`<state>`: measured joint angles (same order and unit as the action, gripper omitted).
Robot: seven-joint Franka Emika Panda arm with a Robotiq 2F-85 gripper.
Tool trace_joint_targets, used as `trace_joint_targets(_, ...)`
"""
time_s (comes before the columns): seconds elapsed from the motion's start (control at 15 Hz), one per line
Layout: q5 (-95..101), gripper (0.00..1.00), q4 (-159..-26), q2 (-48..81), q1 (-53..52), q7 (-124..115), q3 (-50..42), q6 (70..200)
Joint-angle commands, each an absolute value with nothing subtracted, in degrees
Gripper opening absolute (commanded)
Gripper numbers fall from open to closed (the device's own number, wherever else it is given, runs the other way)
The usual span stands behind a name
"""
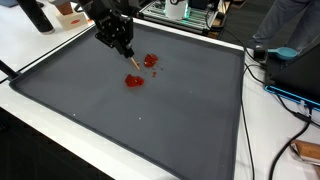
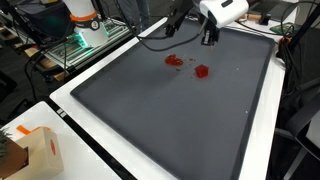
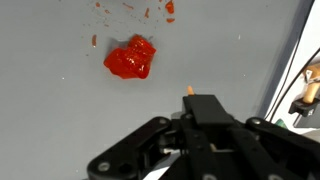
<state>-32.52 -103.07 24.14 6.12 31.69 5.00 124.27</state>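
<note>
My end effector [image 3: 199, 103] is pinched together on a thin stick [image 3: 189, 90] with an orange tip, well above the flat, matte grey mat [image 3: 60, 110]. Just beyond the tip a glossy, lumpy red blob [image 3: 130, 58] lies on the mat. Farther off are small red smears [image 3: 168, 8], and the white tabletop [image 1: 40, 45] shows past the mat's edge.

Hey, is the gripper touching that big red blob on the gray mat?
No, in the wrist view the red blob lies apart from the gripper, with bare gray mat between them.

The blob [image 3: 130, 58] is glossy red, the mat [image 1: 150, 120] dark grey, the end effector [image 1: 128, 52] black.
</note>
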Motion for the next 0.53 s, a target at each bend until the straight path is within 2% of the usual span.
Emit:
trace_joint_targets(0.0,-37.64,0.03,-99.05,28.45,9.71,36.91,7.51,121.2)
trace_joint_targets(0.47,-41.36,0.03,-95.28,33.89,10.89,38.75,7.26,117.9)
